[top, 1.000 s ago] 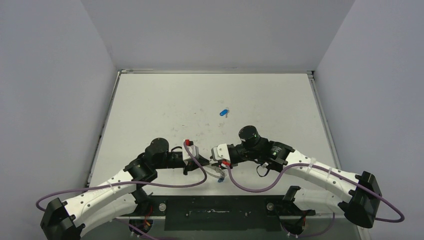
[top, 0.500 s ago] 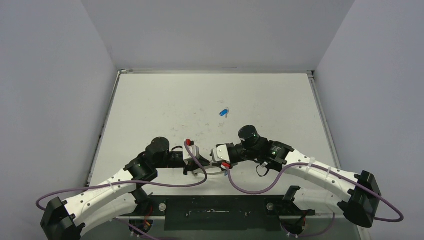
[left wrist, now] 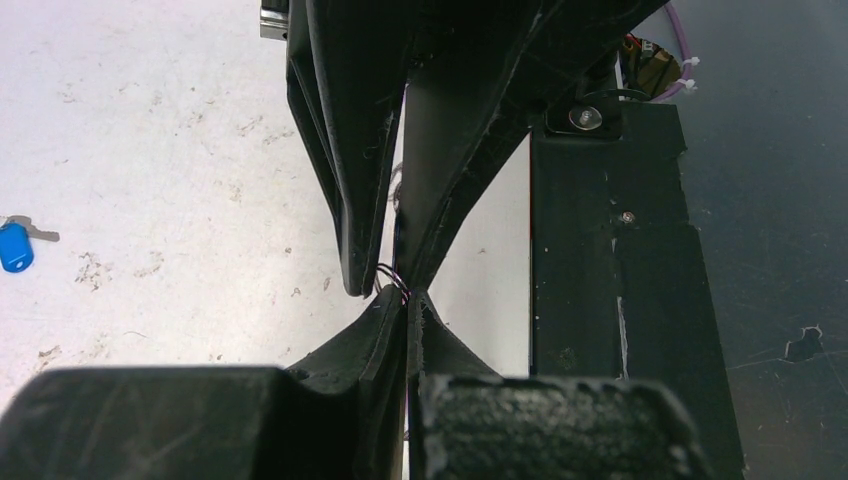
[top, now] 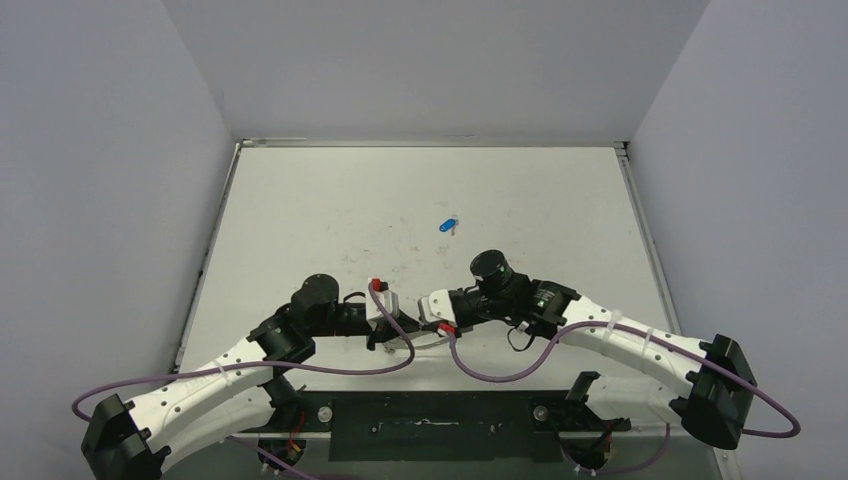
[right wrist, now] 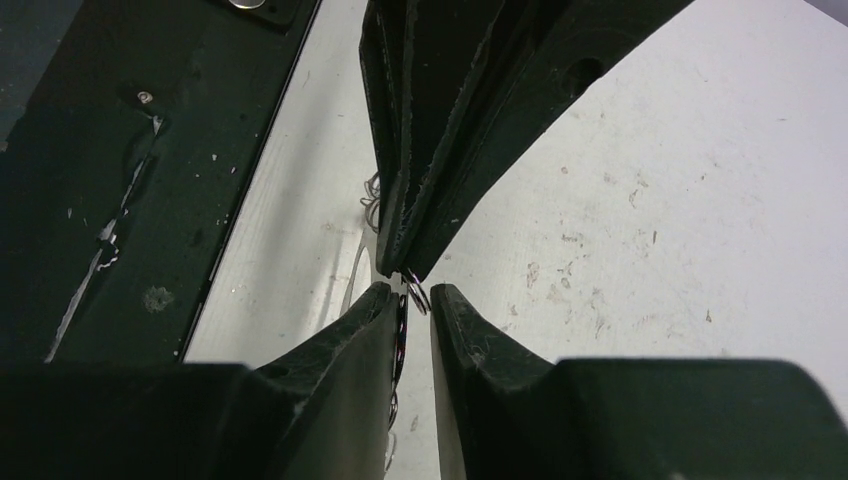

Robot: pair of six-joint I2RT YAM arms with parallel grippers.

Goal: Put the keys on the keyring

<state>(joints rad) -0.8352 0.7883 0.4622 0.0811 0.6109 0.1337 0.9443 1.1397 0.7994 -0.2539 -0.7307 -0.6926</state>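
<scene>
The keyring shows as a thin silver wire with small loops (right wrist: 401, 335) between both grippers, well above the white table (top: 330, 220). My left gripper (left wrist: 408, 300) is shut on one small loop (left wrist: 395, 282) of it. My right gripper (right wrist: 412, 296) meets it tip to tip, its jaws a narrow gap apart around a small loop (right wrist: 417, 297). In the top view the left gripper (top: 395, 330) and right gripper (top: 418, 325) touch near the front edge. A blue-capped key (top: 447, 225) lies alone mid-table and also shows in the left wrist view (left wrist: 12, 246). No other key shows.
The black base plate (top: 430, 425) runs along the table's near edge, right beside the grippers (left wrist: 610, 250). Purple cables (top: 500, 375) loop from both wrists. Grey walls close in the left, right and far sides.
My right arm has shifted a little left toward the left gripper. A blue key seen hanging below the grippers a second ago no longer shows. The left arm has held still.
</scene>
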